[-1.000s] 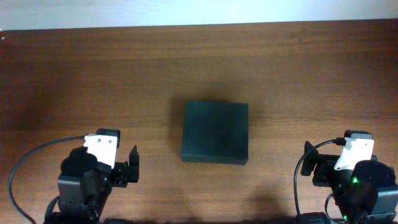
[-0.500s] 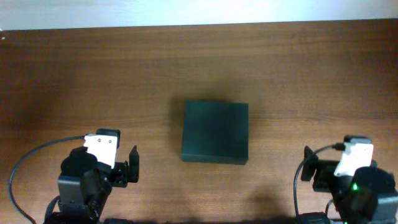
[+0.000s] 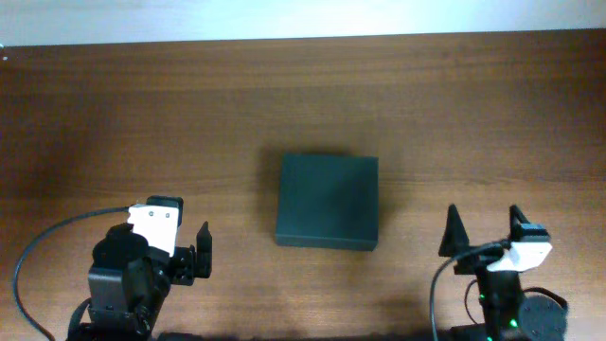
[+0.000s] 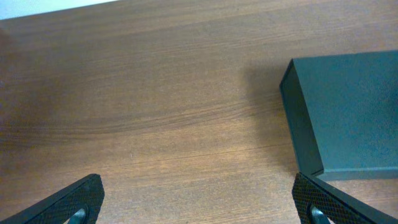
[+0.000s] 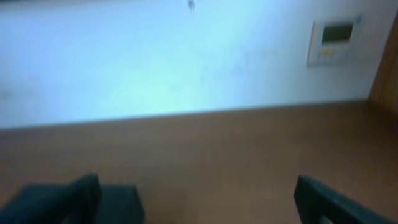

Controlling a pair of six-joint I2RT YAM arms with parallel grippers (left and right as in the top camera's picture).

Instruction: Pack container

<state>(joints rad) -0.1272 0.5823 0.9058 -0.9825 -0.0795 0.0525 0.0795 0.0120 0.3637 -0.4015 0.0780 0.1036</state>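
The container [image 3: 328, 202] is a dark green-black box with its lid shut, lying flat at the middle of the wooden table [image 3: 170, 114]. My left gripper [image 3: 157, 248] is at the front left, open and empty, well left of the container. In the left wrist view its jaws [image 4: 199, 205] stand wide apart over bare wood, with the container [image 4: 348, 112] to the right. My right gripper [image 3: 485, 232] is at the front right, open and empty, fingers pointing away. The right wrist view is blurred; the gripper [image 5: 199, 202] is open, and the container [image 5: 118, 202] shows low on the left.
A white wall runs along the table's far edge [image 3: 303, 19]. A wall panel [image 5: 336, 40] shows in the right wrist view. A black cable [image 3: 47, 242] loops from the left arm at the front left.
The right arm has swung and tilted up, so its two spread fingers now show, pointing away, a little further left. The left arm and the container have not moved.
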